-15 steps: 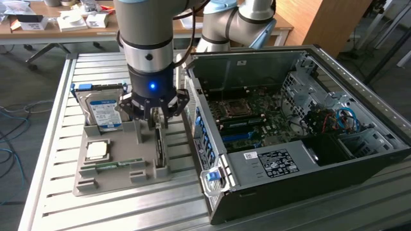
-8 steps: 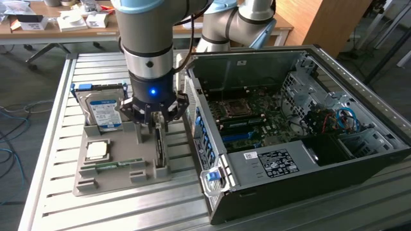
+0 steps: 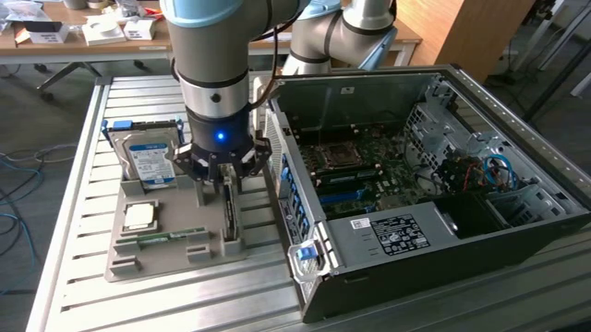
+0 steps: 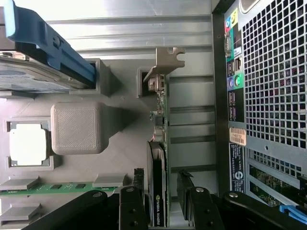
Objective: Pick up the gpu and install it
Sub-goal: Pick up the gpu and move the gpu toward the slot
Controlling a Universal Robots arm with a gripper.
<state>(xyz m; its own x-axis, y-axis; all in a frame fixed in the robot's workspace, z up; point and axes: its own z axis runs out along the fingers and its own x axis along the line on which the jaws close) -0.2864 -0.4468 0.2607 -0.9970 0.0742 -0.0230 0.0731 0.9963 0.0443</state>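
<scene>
gpu (image 4: 158,163) between spread, vertical jaws

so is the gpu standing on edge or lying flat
On edge: the gpu stands upright in the grey holder, open gripper around it.

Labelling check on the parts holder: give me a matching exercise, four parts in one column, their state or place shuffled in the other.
1 gpu
2 hard drive
3 CPU
4 RAM stick

A lying flat, square, pale top
B on edge between the fingers of the open gripper
C standing in a blue carrier
D long and green, lying flat

Pairs: 1-B, 2-C, 3-A, 4-D
</scene>
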